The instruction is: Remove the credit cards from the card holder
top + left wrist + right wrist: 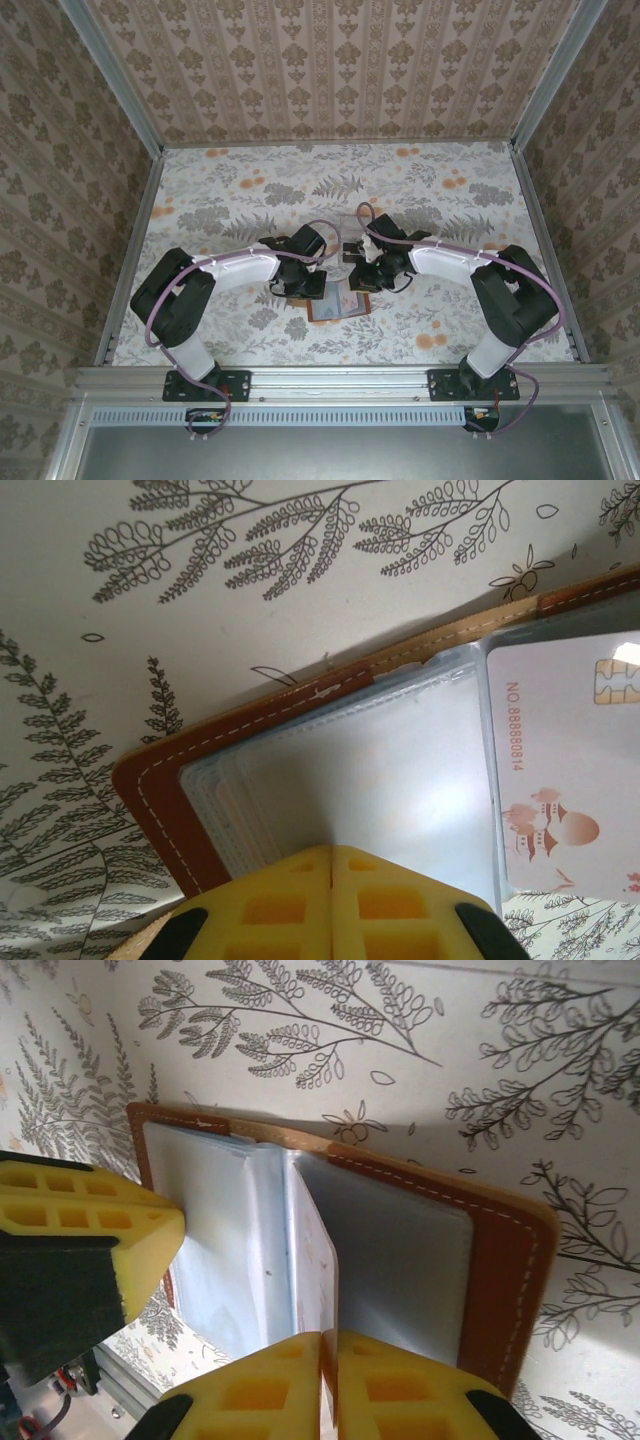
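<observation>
The brown leather card holder (337,306) lies open on the floral table between both arms. My left gripper (332,848) is shut with nothing between its fingers, its tips resting on the grey-blue slot panel of the holder's left half (160,790). My right gripper (330,1335) is shut on the edge of a pale grey credit card (314,1250), which stands up on edge over the holder's fold (510,1260). From the left wrist that card (570,770) shows a chip, a printed number and small reddish marks. The dark card is hidden. Seen from above, the left gripper (303,285) and right gripper (362,278) almost meet.
A yellow finger of the left gripper (85,1230) sits close beside the card on the holder's left panel. Patterned walls (60,180) close in the table on three sides, and a metal rail (340,378) runs along the near edge. Purple cables loop over both arms.
</observation>
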{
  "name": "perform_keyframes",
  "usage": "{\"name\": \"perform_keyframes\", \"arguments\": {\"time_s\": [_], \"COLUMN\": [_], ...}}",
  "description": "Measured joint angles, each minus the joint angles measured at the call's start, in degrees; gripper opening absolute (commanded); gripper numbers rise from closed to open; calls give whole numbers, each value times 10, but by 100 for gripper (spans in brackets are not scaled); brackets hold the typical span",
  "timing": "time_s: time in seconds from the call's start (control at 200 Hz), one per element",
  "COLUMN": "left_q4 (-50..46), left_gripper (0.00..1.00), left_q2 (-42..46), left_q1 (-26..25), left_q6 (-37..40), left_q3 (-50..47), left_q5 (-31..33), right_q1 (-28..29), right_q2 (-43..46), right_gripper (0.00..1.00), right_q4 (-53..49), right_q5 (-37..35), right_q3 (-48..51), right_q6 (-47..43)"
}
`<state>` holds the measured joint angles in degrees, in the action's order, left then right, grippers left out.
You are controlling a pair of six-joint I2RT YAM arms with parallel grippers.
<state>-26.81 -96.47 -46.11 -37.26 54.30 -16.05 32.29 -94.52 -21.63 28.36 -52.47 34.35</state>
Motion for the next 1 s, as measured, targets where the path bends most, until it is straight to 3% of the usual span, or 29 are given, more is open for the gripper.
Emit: {"name": "perform_keyframes", "arguments": {"time_s": [0.38,1.0], "left_q4": [-1,-10], "left_gripper": [8,12], "left_q2": [4,56], "left_q1": [0,5], "left_q6": [0,0], "left_q3": [-2,-14], "left_q5": [1,14], "right_q1": [15,19], "right_q2": [0,19], "right_gripper": [15,8], "right_q4": [6,-39], "right_q5": [7,-21], "right_q3": [0,-12], "right_q6": [16,5]}}
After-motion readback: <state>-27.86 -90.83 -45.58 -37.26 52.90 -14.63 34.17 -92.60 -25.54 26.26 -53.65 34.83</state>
